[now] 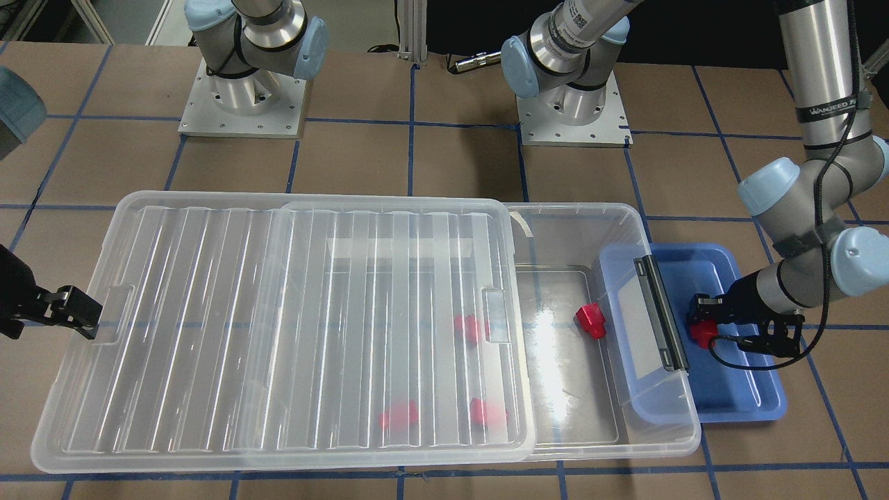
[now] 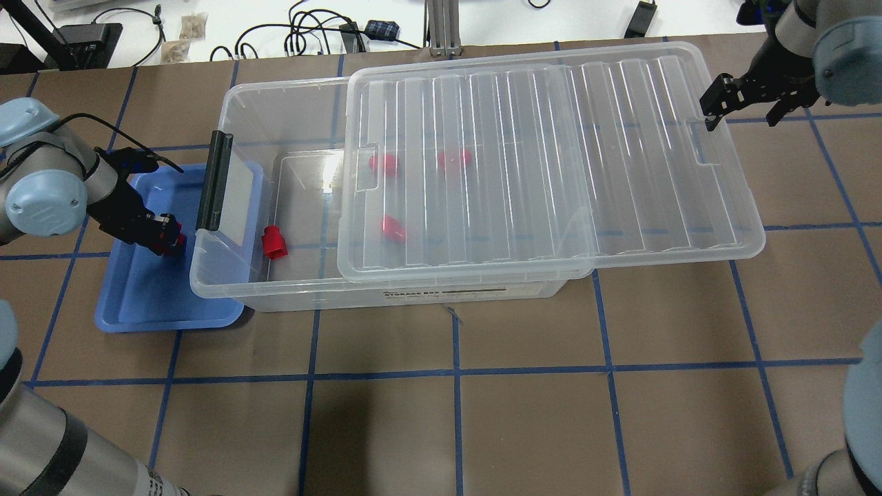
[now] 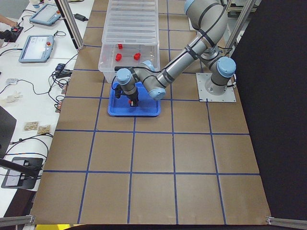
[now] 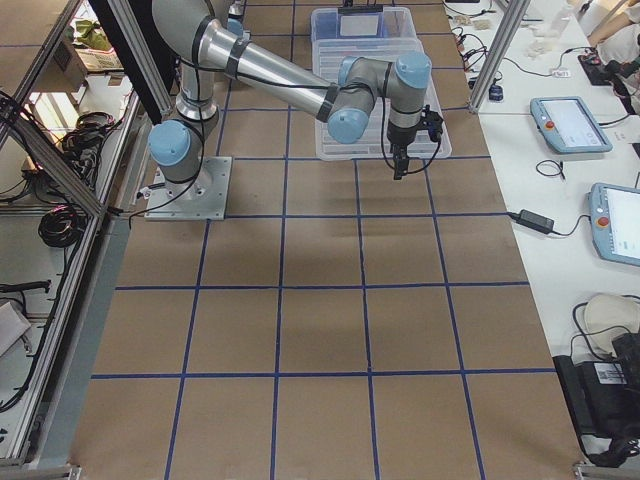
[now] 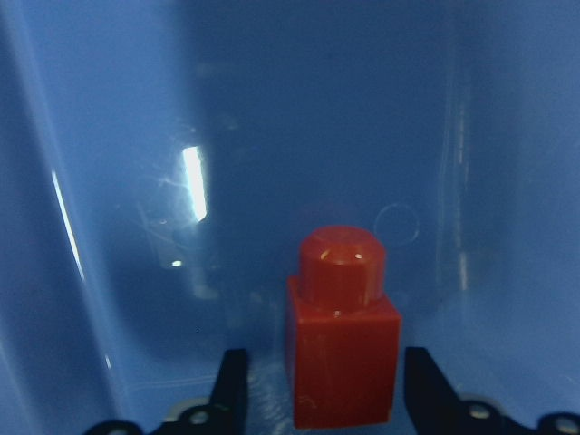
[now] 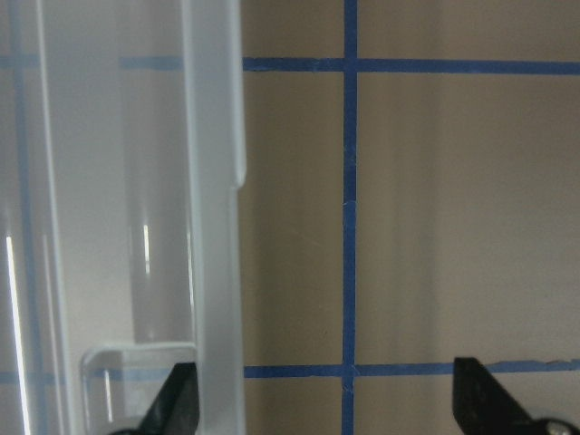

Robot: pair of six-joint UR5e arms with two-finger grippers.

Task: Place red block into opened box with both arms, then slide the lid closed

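The clear box (image 2: pixel 289 297) lies across the table with its ribbed lid (image 2: pixel 551 158) slid toward my right, leaving the latch end uncovered. One red block (image 2: pixel 274 242) sits in the uncovered part and three more show through the lid. Down in the blue tray (image 2: pixel 158 310), my left gripper (image 5: pixel 326 399) is closed on another red block (image 5: pixel 343 326) that stands on the tray floor. My right gripper (image 2: pixel 743 116) is open at the lid's far short end, beside the handle notch (image 1: pixel 114 312). The lid's edge (image 6: pixel 213 227) passes by one finger.
The blue tray sits tight against the box's latch end, partly under the black latch bar (image 2: pixel 215 179). Both arm bases (image 1: pixel 243 97) stand behind the box. The brown table with blue tape lines (image 2: pixel 455 372) stretches in front of the box.
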